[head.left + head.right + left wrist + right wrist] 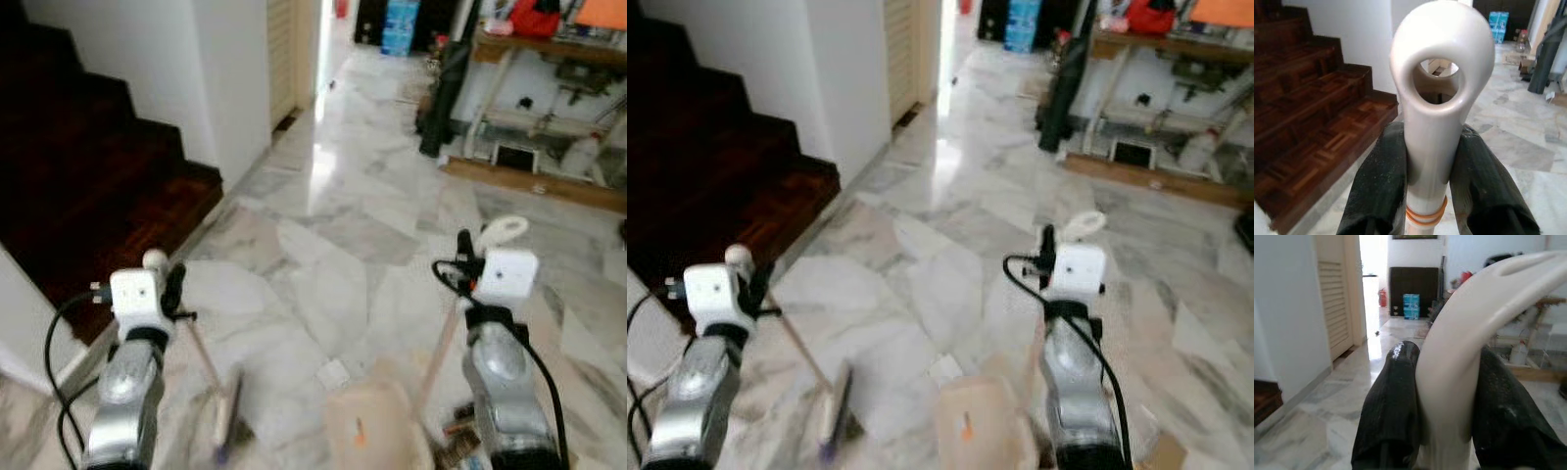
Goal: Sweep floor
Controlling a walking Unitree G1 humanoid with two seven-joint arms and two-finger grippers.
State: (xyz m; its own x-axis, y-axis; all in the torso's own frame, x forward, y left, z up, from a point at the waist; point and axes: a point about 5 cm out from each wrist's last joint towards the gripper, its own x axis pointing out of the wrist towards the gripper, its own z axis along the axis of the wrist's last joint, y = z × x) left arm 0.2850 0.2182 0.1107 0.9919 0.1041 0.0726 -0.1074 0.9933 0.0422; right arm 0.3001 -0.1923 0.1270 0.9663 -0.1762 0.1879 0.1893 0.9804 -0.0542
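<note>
My left gripper is shut on the cream broom handle, just below its looped end, with a black finger on each side. The thin stick slants down to the brush head, which rests on the marble floor. My right gripper is shut on the cream dustpan handle, whose looped top rises above it. The beige dustpan sits low on the floor between my arms. A small white scrap lies just ahead of the pan. Bits of litter lie beside my right arm.
Dark wooden stairs rise on the left beside a white wall. A wooden rack with clutter and a dark bag stand at the back right. A hallway with a blue box runs straight ahead.
</note>
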